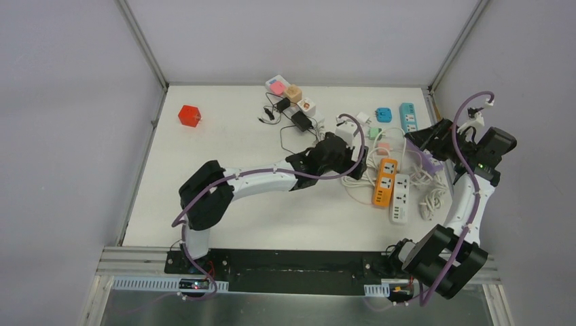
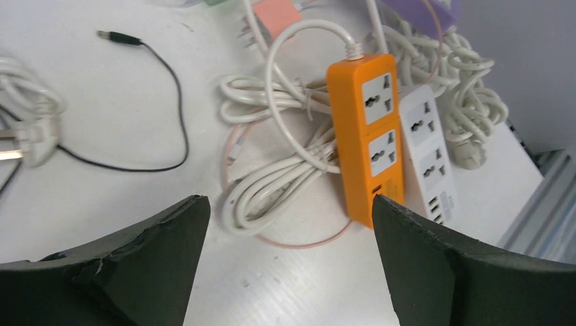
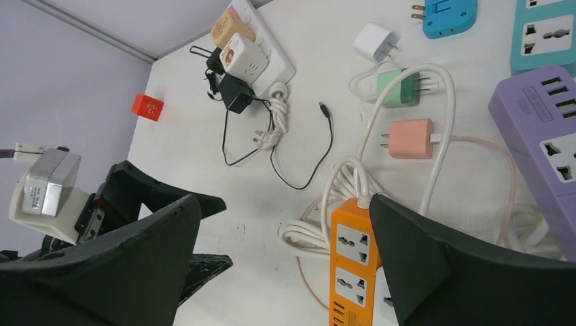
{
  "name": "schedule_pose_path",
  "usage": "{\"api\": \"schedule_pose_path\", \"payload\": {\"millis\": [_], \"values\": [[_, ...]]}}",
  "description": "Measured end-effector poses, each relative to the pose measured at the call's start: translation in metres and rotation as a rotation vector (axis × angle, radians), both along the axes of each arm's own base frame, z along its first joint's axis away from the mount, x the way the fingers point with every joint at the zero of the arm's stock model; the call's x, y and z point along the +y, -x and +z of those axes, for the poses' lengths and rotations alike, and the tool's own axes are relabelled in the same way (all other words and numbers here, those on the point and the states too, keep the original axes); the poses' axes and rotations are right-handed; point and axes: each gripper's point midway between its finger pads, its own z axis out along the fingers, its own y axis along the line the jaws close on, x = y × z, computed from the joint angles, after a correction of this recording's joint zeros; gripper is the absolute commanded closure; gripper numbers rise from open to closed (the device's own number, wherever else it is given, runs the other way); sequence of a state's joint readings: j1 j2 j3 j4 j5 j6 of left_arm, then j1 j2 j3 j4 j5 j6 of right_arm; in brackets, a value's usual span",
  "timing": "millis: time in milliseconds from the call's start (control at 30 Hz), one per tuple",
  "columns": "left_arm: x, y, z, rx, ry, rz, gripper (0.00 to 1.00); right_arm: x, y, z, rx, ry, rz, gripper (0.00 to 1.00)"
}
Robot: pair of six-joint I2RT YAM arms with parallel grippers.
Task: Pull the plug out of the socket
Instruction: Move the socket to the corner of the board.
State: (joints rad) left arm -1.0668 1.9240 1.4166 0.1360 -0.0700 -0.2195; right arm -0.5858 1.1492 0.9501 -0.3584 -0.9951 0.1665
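Two robot arms reach across a cluttered white table (image 1: 224, 224). The left gripper (image 2: 289, 204) has its fingers spread wide and holds nothing. It hangs above a coiled white cable (image 2: 272, 187) that lies just left of an orange power strip (image 2: 370, 136). A second white power strip (image 2: 428, 156) rests against the orange strip's right side. The right gripper (image 3: 285, 204), likewise parted and empty, hovers over the far end of a purple power strip, with a teal power strip (image 3: 547, 34) farther back. The plugs seen seated in sockets sit well apart from both grippers, on the far white power strip (image 3: 275, 61) near the back wall. There a tan plug (image 3: 231, 27) and a white plug (image 3: 241, 54) stand side by side, and a pink plug (image 1: 277, 87) shows at that strip's far-left end from above. A black adapter (image 3: 234, 95) sits just beside the same strip; whether it is plugged in cannot be told. Loose on the table between the strips lie a pink adapter (image 3: 411, 138), a green adapter (image 3: 397, 88), a small white charger (image 3: 372, 41) and a blue plug (image 3: 445, 15) — prongs bare, touching no socket. A red cube (image 1: 189, 115) stands alone at the far left.
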Motion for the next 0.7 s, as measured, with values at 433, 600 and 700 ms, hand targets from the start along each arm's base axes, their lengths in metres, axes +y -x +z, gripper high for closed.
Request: {"api": "schedule_pose_path", "payload": {"millis": [433,600,700], "values": [[0.096,-0.036,0.025,-0.129,-0.18,0.155,0.01,0.007,0.002,0.003,-0.009,-0.011,0.034,0.0],[0.148,-0.061,0.03,-0.083,-0.169,0.221,0.01,0.01,0.002,0.004,-0.013,-0.016,0.048,0.0],[0.183,-0.07,0.035,-0.041,-0.145,0.266,0.01,0.012,0.002,0.004,-0.013,-0.017,0.054,0.0]]}}
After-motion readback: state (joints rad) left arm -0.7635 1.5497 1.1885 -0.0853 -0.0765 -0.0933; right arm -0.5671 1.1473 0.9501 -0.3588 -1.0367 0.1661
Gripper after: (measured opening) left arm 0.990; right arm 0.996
